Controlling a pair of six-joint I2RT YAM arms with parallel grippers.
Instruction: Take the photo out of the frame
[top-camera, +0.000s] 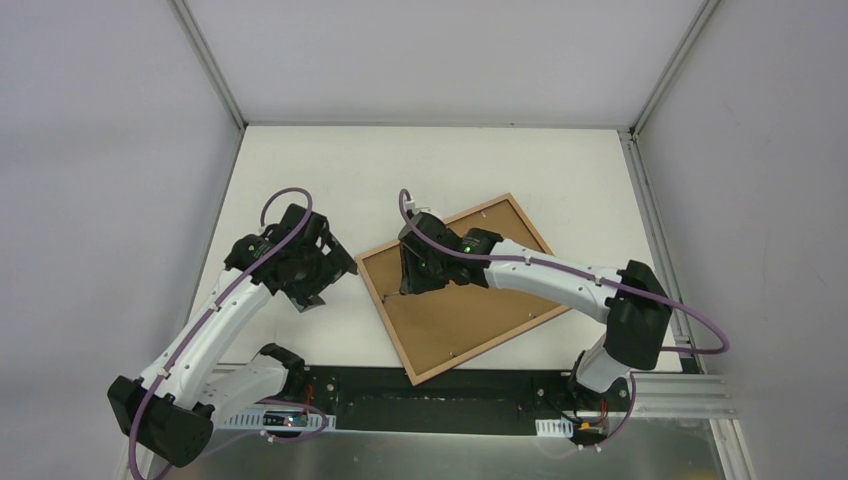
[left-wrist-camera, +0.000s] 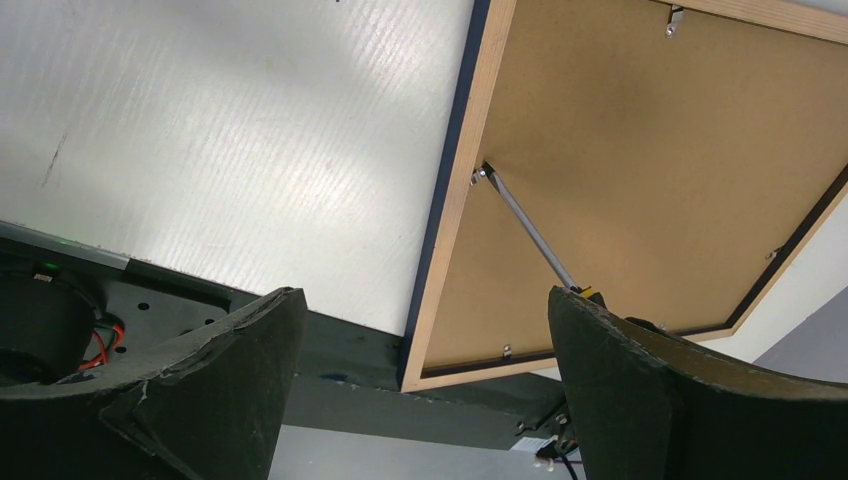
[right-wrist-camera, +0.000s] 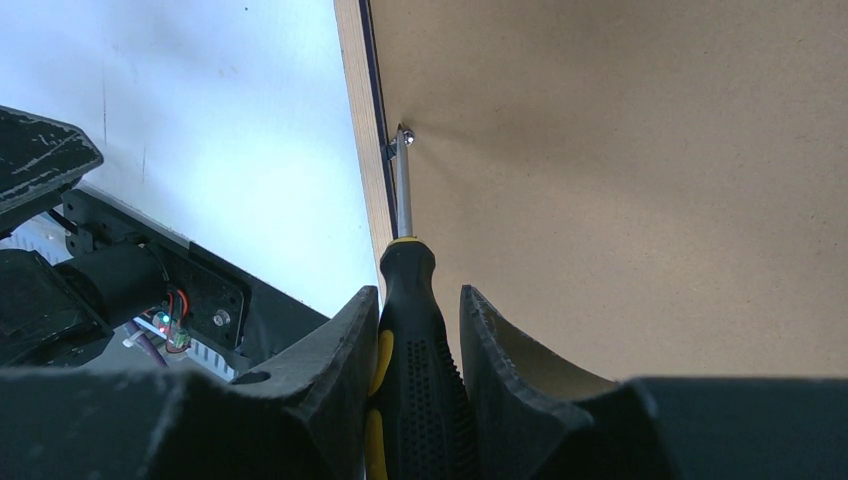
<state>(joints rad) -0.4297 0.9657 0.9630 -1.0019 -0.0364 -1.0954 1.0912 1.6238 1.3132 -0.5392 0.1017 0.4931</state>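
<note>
The frame (top-camera: 490, 346) lies face down and askew on the white table, with its brown backing board (top-camera: 470, 315) facing up inside a light wood rim. The photo is hidden under that board. My right gripper (right-wrist-camera: 420, 295) is shut on a screwdriver with a black and yellow handle (right-wrist-camera: 405, 270). Its metal tip rests at a small clip (right-wrist-camera: 400, 135) on the frame's left rim (right-wrist-camera: 355, 110). My left gripper (left-wrist-camera: 425, 300) stands open and empty just left of the frame (left-wrist-camera: 470, 170), apart from it. From there the screwdriver shaft (left-wrist-camera: 530, 230) is seen slanting across the board.
A black mounting rail (top-camera: 450, 400) runs along the near table edge, close to the frame's near corner. Grey walls with metal posts (top-camera: 210, 70) close in the white table (top-camera: 440, 165) on the left, back and right.
</note>
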